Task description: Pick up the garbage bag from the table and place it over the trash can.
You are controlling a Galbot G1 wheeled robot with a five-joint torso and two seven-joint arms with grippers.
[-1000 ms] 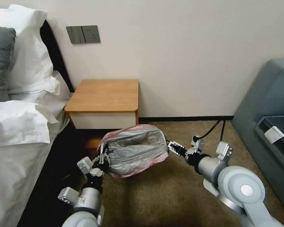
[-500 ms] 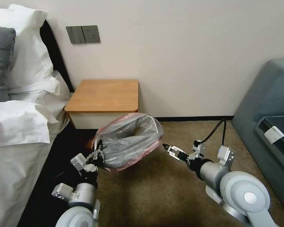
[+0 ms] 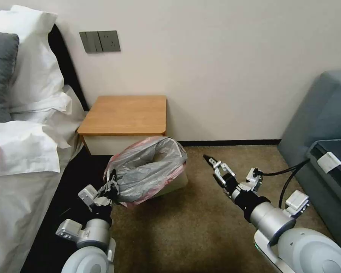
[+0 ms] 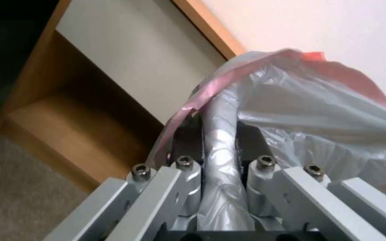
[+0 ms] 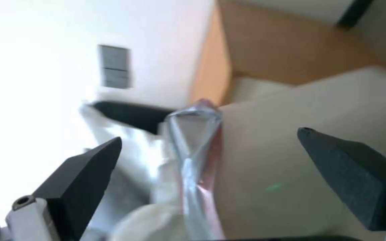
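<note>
Left gripper (image 3: pixel 110 184) clamped on crinkly translucent grey garbage bag (image 3: pixel 147 170), draped over cream plastic trash can (image 3: pixel 176 182); right gripper (image 3: pixel 212 163) now released, spread wide, withdrawn.

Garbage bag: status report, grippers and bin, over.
Left gripper shut on garbage bag rim. Right gripper open, apart from it. Bag draped over trash can beside the table. Nothing in the way.

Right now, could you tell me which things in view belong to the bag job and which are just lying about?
Job:
garbage bag, draped on the trash can
left gripper, shut on the bag
right gripper, open beside it
table

Lying about:
pillows
wall switches
sofa
</note>
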